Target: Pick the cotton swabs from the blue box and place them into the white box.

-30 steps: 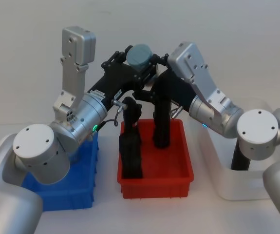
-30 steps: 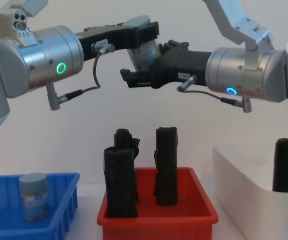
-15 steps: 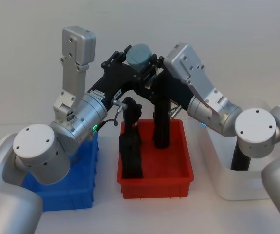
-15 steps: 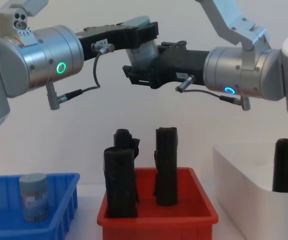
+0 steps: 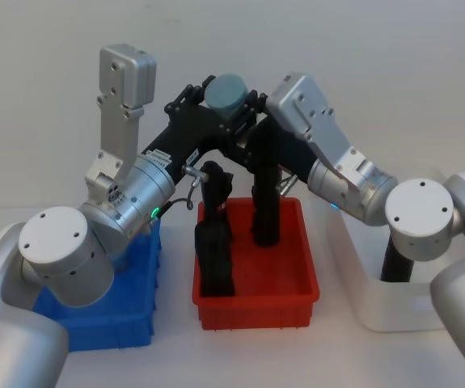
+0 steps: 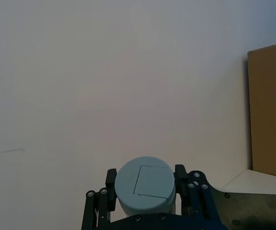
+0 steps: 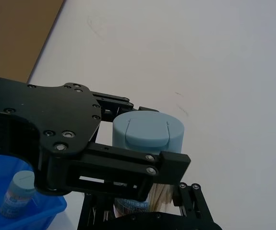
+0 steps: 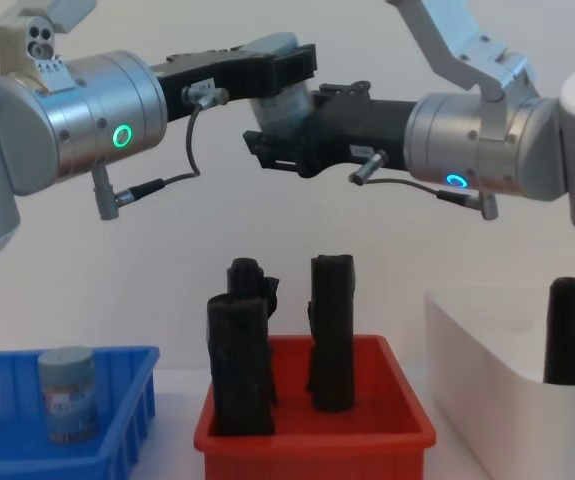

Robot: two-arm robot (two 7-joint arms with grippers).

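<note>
Head view: the left gripper is raised high above the red bin, clamped on a tub of cotton swabs whose pale blue lid faces up; the right gripper reaches in from the other side and meets the same tub, its fingers around the tub's lower part, though how tightly they press cannot be told here; the blue box sits on the table at the robot's left, partly hidden by the left arm; the white box stands at the right, beside the red bin, with a black roll upright inside it; more black rolls stand in the red bin.

Left wrist view: the left gripper holds the tub between its two black fingers, which touch the tub's sides just under the lid.

Right wrist view: the tub is seen lid-on, gripped by the left gripper's bar-like fingers; the right gripper lies just below, its fingers beside the tub's labelled body; a second tub stands in the blue box.

Chest view: both grippers meet in mid-air, the left gripper closed over the tilted tub, the right gripper set around its lower half; the second tub stands upright in the blue box; the white box holds one black roll.
</note>
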